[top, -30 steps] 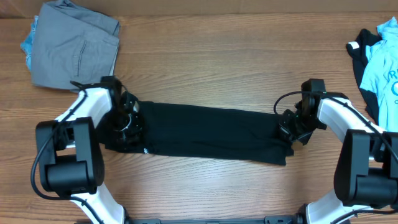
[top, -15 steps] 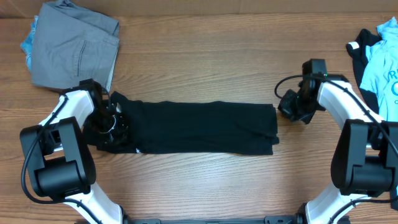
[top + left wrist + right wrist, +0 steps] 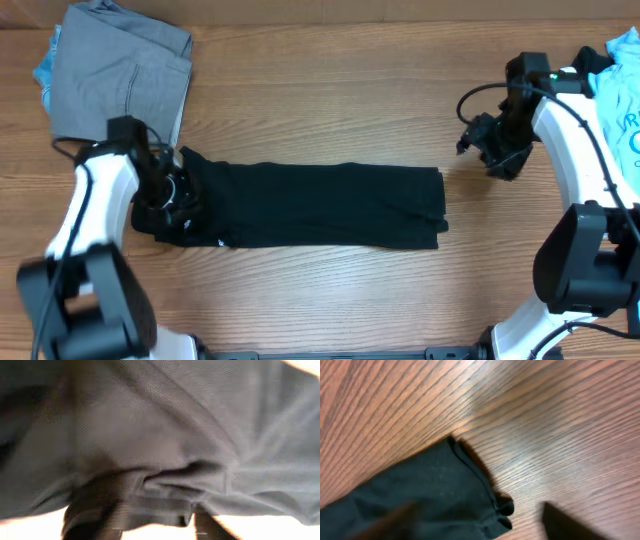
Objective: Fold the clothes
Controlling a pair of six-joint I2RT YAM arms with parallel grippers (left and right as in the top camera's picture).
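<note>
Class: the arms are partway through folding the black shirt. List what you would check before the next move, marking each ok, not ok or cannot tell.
1. Right pincer clear of the black shirt: ok, it hangs apart from the right end.
2. Right pincer open: ok, spread wide.
3. Left pincer free of the shirt: cannot tell, cloth fills its view.
4. Shirt lies as a flat strip: ok along the middle, left end hidden.
5. Grey clothes clear of the strip: cannot tell, their corner sits close to its left end.
</note>
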